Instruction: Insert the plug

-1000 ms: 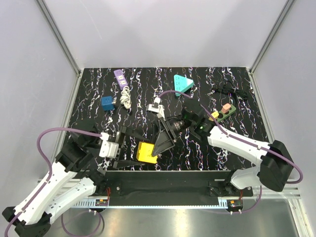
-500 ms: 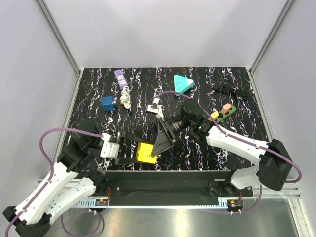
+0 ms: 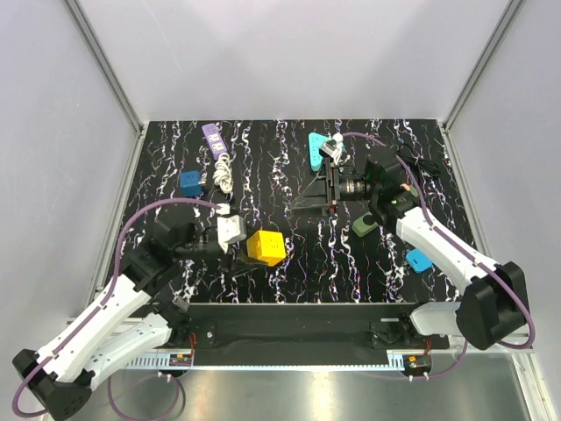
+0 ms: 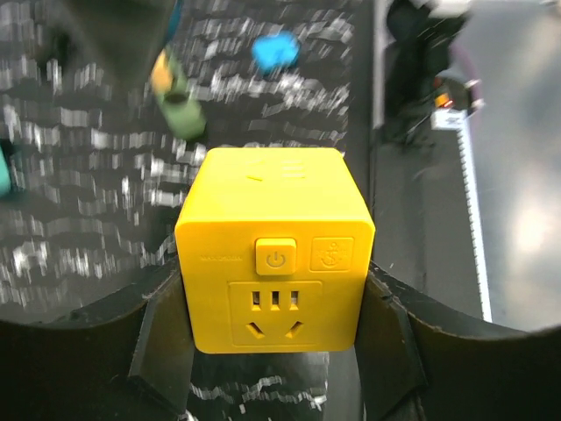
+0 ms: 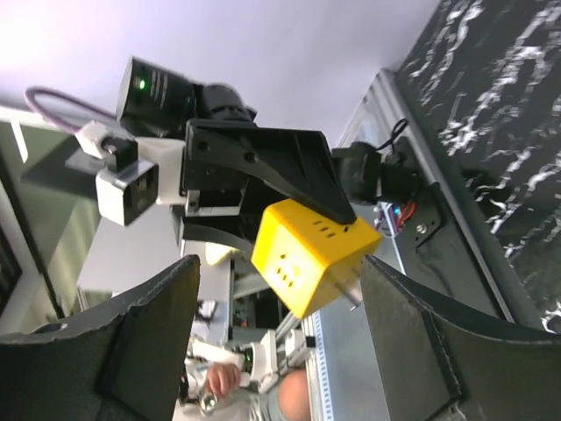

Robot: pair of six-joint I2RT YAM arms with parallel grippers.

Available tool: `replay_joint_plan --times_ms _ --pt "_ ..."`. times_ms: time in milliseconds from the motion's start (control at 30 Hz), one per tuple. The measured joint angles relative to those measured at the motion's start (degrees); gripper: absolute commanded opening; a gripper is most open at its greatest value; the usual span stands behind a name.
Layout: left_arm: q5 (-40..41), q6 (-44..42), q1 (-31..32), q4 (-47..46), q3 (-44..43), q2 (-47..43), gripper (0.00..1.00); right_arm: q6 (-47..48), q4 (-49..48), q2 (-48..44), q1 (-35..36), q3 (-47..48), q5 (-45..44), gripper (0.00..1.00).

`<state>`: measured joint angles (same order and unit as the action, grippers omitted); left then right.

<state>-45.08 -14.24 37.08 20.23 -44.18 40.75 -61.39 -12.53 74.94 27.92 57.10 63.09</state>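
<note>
Black marbled table (image 3: 298, 263), left fingers (image 4: 162, 342) clamping yellow socket cube (image 4: 274, 250), right fingers (image 5: 149, 342) spread wide, empty

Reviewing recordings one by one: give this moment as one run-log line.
left fingers: shut on yellow cube, held up | right fingers: open, empty, near teal power strip | cube prongs: bare, not inserted

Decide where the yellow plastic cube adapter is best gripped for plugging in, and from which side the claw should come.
Grip the yellow plastic cube adapter on its two flat, parallel side faces, coming from the end opposite its metal prongs, as the left claw does. The button-and-socket face looks back at that wrist while the prongs point forward, left free for plugging in.
</note>
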Motion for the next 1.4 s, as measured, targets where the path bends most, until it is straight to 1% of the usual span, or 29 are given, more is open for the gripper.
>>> replay_joint_plan --times_ms 100,133,200,233,333,400,533,633,800,967,1200,1400 --pt "4.85 0.59 -0.13 1.81 0.33 1.51 0.0 2.67 5.44 1.7 -1.64 1.36 -3.43 0.77" --pt "6.03 0.63 -0.2 2.08 0.28 1.79 0.0 3.8 7.76 2.75 -1.99 2.4 -5.4 0.73" --pt "9.66 0.63 -0.37 3.23 -0.22 2.58 0.0 6.64 13.6 5.9 -2.97 5.84 -11.5 0.7" --pt "11.47 0.63 -0.48 3.8 -0.72 3.08 0.0 7.85 16.46 7.69 -3.65 7.63 -15.93 0.68" --pt "17.09 0.55 -0.76 4.39 -1.75 4.31 0.0 10.69 22.34 13.29 -6.27 11.98 -27.69 0.68" --pt "20.22 0.5 -1.01 4.59 -1.79 4.24 0.0 12.07 25.59 18.16 -8.5 15.63 -34.1 0.7" --pt "23.28 0.22 -1.03 4.5 -1.03 1.99 0.0 13.51 29.22 29.64 -13.27 24.33 -41.2 0.72" --pt "23.67 0.11 -1.03 4.07 -0.09 0.11 0.0 14.05 30.51 37.59 -16.41 29.75 -43.08 0.72" --pt "23.45 0.15 -1.03 3.41 0.24 1.03 0.0 14.16 32.41 47.65 -19.28 36.72 -45.68 0.73" --pt "23.17 0.13 -1.03 3.21 0.61 1.6 0.0 13.55 32.04 52.92 -19.82 41.2 -47.15 0.73" --pt "23.15 0.07 -1.03 3.21 0.85 0.98 0.0 12.57 28.2 59.8 -20.24 46.99 -47.01 0.72" --pt "23.1 -0.35 -1.03 2.82 1.14 0.55 0.0 12.33 25.62 60.92 -20.63 47.78 -49.11 0.71"
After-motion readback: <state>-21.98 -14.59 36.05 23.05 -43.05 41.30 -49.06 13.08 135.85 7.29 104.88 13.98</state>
